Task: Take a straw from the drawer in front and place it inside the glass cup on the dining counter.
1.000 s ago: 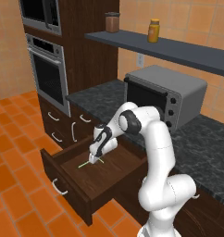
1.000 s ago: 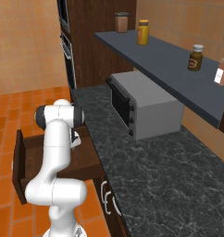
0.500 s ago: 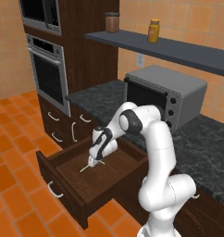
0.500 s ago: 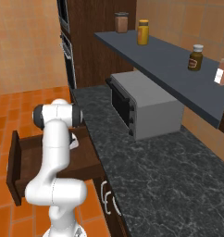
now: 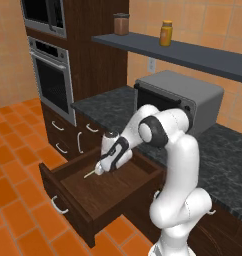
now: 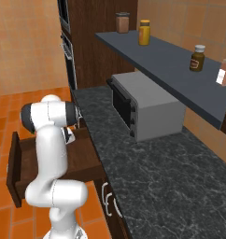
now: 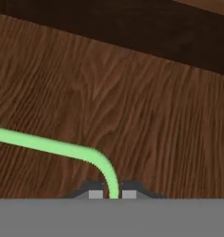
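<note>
Drawer (image 5: 100,192): dark-brown wood, matt, with clear wavy grain on the floor under my fingers; handle (image 5: 58,205) smooth white, slight sheen.

Straw (image 7: 53,146): smooth light-green plastic look, soft gloss, no texture.

My fingertips (image 7: 96,192): dark matt casing with pale grey pads.

Worktop (image 6: 147,172): black speckled stone, polished.

Toaster oven (image 5: 180,100): grey brushed-metal look, dark glossy door.

Floor (image 5: 13,200): orange tiles, matt.

Shelf (image 6: 175,70): flat dark grey, matt.

you see the drawer (image 5: 78,192) pulled open below the black speckled worktop (image 5: 220,155), its white handle (image 5: 58,206) facing the orange floor. your gripper (image 5: 100,170) reaches down inside it, with the pale straw (image 5: 89,173) at its tip.
</note>
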Controlling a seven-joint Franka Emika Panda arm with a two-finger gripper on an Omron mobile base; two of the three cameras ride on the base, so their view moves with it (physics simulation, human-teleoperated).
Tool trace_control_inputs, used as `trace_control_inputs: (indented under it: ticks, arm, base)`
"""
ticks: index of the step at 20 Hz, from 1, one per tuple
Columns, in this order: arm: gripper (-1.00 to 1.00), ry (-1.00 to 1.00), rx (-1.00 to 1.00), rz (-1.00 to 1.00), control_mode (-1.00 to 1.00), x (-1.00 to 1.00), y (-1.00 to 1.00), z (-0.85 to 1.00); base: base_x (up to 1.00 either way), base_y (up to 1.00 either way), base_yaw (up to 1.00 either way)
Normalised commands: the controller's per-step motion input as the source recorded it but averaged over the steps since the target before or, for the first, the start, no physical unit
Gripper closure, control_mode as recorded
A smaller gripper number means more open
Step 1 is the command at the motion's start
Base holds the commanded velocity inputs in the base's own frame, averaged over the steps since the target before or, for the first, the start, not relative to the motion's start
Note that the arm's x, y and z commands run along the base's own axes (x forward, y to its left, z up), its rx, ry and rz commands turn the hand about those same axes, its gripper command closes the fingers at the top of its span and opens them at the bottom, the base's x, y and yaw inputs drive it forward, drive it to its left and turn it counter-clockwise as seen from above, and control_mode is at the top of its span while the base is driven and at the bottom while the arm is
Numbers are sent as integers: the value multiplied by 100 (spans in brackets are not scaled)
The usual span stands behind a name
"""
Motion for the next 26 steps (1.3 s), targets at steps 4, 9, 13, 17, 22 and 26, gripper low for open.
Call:
trace_control_inputs:
  ticks: [4, 9, 13, 17, 22, 26]
  arm:
    - [100, -12, 10, -9, -100, 0, 6, 100]
    - [100, -2, 6, -14, -100, 0, 15, 100]
    - [100, 0, 3, -16, -100, -1, 2, 100]
    - [100, 1, 0, -16, -100, -11, 0, 100]
    - [100, 5, 0, -10, -100, -31, -8, 100]
    - [100, 0, 0, -2, -100, -60, -43, 100]
  base:
    - [0, 0, 0]
    - [0, 0, 0]
    - [0, 0, 0]
    - [0, 0, 0]
    - [0, 0, 0]
    - [0, 0, 0]
